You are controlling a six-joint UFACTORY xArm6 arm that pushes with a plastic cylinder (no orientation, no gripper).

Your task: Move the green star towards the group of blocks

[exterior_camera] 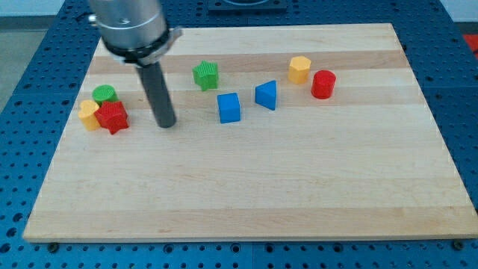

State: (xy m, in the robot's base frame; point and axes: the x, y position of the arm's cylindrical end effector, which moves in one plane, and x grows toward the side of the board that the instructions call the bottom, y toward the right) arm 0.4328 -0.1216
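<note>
The green star (206,75) lies on the wooden board (254,194) near the view's top, left of centre. My tip (166,124) touches the board below and to the left of the star, apart from it. At the view's left a group of three blocks sits close together: a green cylinder (104,94), a yellow block (89,115) and a red star (113,117). My tip stands to the right of this group, between it and the blue cube (229,107).
A blue triangular block (266,95) lies right of the blue cube. A yellow hexagonal block (299,69) and a red cylinder (323,84) sit further right near the view's top. The blue perforated table (463,90) surrounds the board.
</note>
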